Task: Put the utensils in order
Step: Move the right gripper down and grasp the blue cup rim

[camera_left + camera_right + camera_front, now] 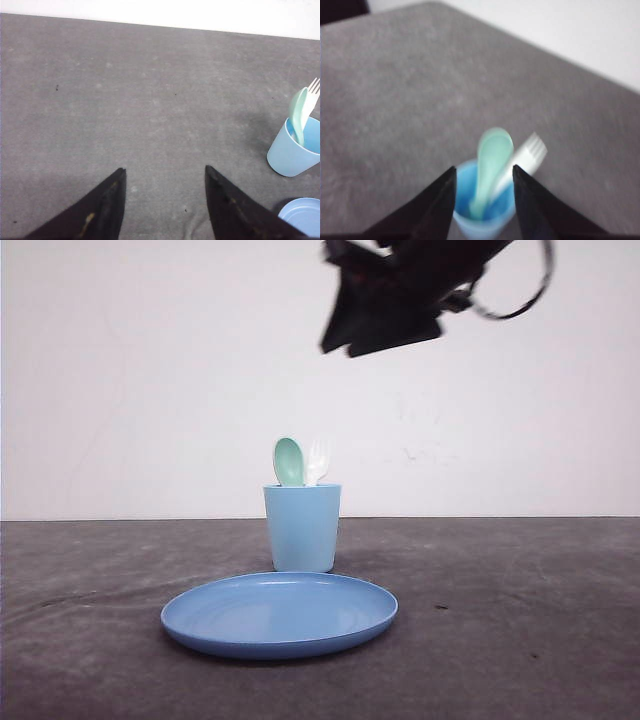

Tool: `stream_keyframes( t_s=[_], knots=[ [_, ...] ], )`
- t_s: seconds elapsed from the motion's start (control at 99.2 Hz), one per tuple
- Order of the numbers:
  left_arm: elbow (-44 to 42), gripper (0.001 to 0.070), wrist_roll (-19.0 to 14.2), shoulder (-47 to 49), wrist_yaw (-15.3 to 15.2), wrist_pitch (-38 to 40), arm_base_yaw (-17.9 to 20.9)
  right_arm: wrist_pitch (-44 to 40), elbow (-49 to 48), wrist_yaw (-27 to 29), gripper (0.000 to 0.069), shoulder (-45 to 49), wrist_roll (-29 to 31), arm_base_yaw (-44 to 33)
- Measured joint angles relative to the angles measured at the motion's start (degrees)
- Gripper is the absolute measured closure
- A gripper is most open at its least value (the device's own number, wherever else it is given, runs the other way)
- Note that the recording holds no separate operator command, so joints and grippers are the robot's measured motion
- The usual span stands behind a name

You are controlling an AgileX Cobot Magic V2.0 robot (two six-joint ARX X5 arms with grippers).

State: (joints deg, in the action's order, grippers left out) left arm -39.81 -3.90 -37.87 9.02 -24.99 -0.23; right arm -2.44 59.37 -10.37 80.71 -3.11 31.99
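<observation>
A mint-green spoon (289, 461) and a white fork (317, 460) stand upright together in a light blue cup (302, 528) behind a round blue plate (279, 614). My right gripper (483, 172) is open, high above the cup, its fingers framing the spoon (491, 162) and fork (524, 159) without touching them. In the front view the right arm (400, 290) hangs at the top. My left gripper (165, 171) is open over bare table, with the cup (295, 151), spoon (298, 114) and fork (310, 97) off to its side.
The dark grey table (520, 620) runs back to a white wall. The plate's edge (302, 216) shows in a corner of the left wrist view.
</observation>
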Motion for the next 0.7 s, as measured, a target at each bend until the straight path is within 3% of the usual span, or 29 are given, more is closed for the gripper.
stream_keyframes(
  t_s=[0.141,0.343,0.585,0.696],
  knots=[
    [0.0,0.0412,0.0,0.0,0.0,0.0,0.0,-7.7,-0.1,0.0,0.0345,-1.7,1.5,-2.9],
    [0.0,0.0412,0.0,0.0,0.0,-0.1,0.0,-8.0,-5.9,-0.4,0.0296,-2.0,2.1,-4.3],
    [0.0,0.0412,0.0,0.0,0.0,0.0,0.0,-4.5,-10.9,-0.4,0.0022,-2.0,2.1,-4.3],
    [0.0,0.0412,0.0,0.0,0.0,0.0,0.0,-2.8,-10.9,-0.4,0.0011,-1.7,2.1,-4.3]
  ],
)
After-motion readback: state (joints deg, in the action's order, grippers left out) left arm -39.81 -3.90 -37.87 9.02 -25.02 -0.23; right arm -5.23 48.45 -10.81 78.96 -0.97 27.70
